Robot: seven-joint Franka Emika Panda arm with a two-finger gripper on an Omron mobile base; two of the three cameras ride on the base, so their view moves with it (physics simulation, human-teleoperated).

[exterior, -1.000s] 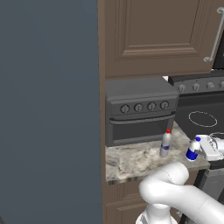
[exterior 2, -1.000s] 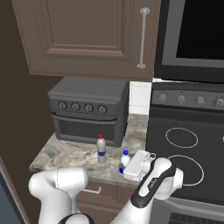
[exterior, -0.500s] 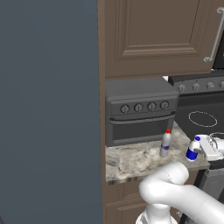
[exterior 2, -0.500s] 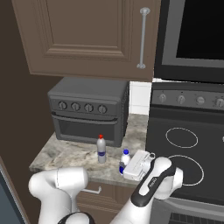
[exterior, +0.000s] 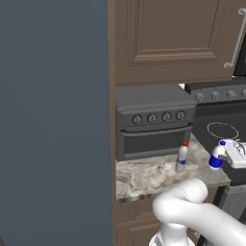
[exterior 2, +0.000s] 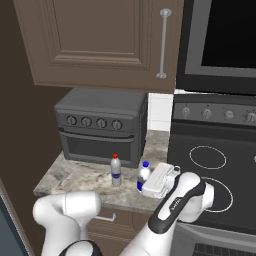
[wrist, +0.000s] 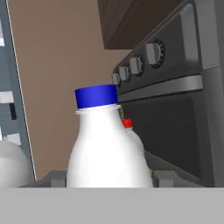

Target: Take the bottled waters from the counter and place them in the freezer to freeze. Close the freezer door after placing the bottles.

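Gripping the blue-capped bottle (wrist: 105,144), the gripper (exterior 2: 150,186) sat low at the counter's (exterior 2: 75,176) right end, beside the stovetop (exterior 2: 212,165). In the hand view that bottle stood right in front of the camera, upright between the two fingers (wrist: 52,179), its white body rising from the bottom of the picture and its blue cap uppermost. The jaws stood narrowed against its sides, so the gripper held it.

In the left base view the blue-capped bottle (exterior: 216,156) showed at the white hand's (exterior: 236,153) left face, its blue band low and its cap up. In the right base view it (exterior 2: 144,176) leaned against the front of the hand, just above the counter's front edge; whether its foot touched the granite could not be told.

The red-capped bottle (exterior 2: 116,170) stood upright on the counter, free, just left of the held one and apart from it, in front of the toaster oven (exterior 2: 100,127). In the hand view its red cap (wrist: 127,124) peeked out behind the blue-capped bottle's shoulder, farther from the hand.

The freezer door (exterior: 53,120) rose as a flat slate panel along the left side of the left base view, well apart from both bottles. Brown cupboards (exterior 2: 100,40) hung above the oven.
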